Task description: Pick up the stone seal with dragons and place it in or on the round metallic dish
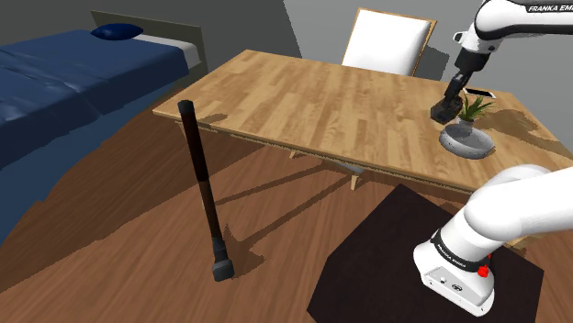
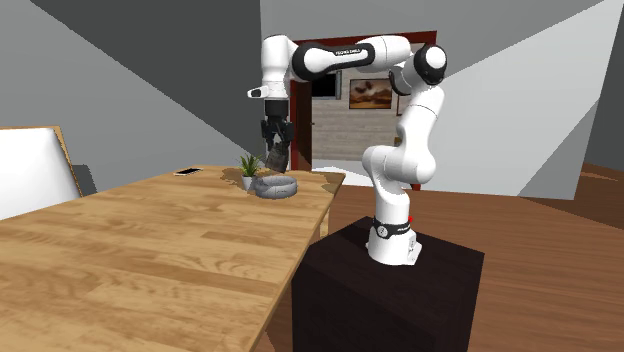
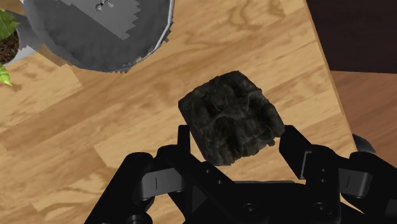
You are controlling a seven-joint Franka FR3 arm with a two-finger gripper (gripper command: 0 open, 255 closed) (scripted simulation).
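The stone seal (image 3: pixel 230 118) is a dark, rough carved block, clasped between my gripper's (image 3: pixel 238 147) two black fingers and hanging above the wooden table. The round grey dish (image 3: pixel 83 38) lies on the table ahead of the gripper and off to one side. In the shoulder view the gripper (image 1: pixel 447 108) with the seal (image 1: pixel 443 114) hangs just above and to the left of the dish (image 1: pixel 466 141). In the second exterior view the gripper (image 2: pixel 273 150) hovers over the dish (image 2: pixel 274 187), holding the seal (image 2: pixel 272 159).
A small potted plant (image 1: pixel 474 110) stands right behind the dish. A flat dark phone-like item (image 1: pixel 479 93) lies further back. A white chair (image 1: pixel 386 41) stands at the table's far side. A black pole (image 1: pixel 204 183) stands on the floor, with a blue bed (image 1: pixel 64 73) beyond.
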